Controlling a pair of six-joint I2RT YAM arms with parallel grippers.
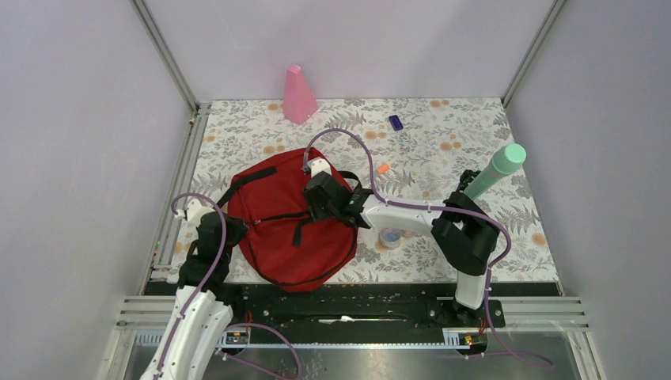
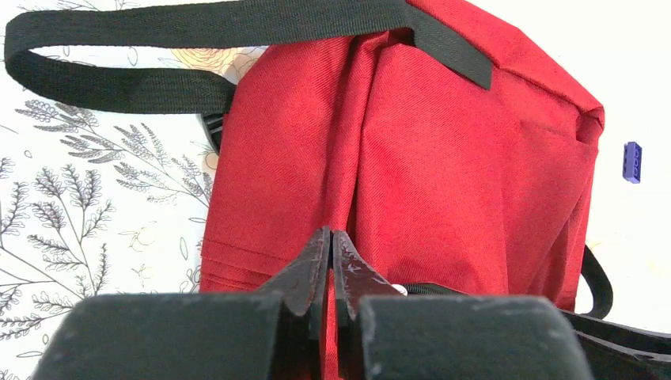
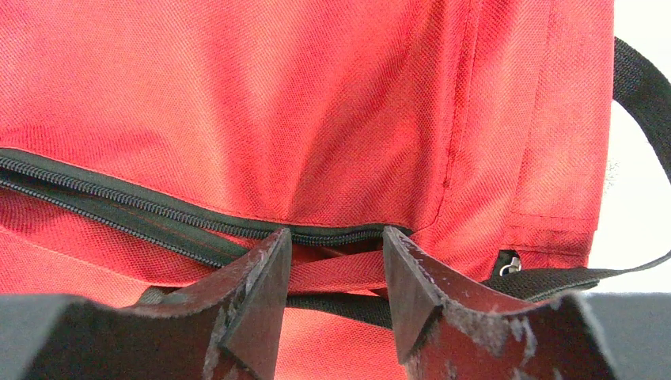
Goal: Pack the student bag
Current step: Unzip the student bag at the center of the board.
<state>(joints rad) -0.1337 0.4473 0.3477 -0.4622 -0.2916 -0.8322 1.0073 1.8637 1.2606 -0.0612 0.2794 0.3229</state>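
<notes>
The student bag [image 1: 277, 245], dark red with black straps, lies flat on the flowered table left of centre. My left gripper [image 2: 334, 233] is at the bag's left edge [image 1: 235, 229]. Its jaws are shut, and the red fabric [image 2: 443, 158] gathers into a fold at their tips. My right gripper [image 1: 316, 204] hovers over the bag's middle. In the right wrist view it [image 3: 336, 241] is open, with its fingers on either side of a red webbing strip [image 3: 340, 269], just below the black zipper [image 3: 158, 207], which looks partly parted on the left.
A pink cone [image 1: 299, 95] stands at the back. A small purple brick [image 1: 396, 122] and a small orange piece [image 1: 383, 168] lie behind the bag. A mint-green cylinder [image 1: 497, 170] leans at the right. A small round item [image 1: 390, 236] sits under the right arm.
</notes>
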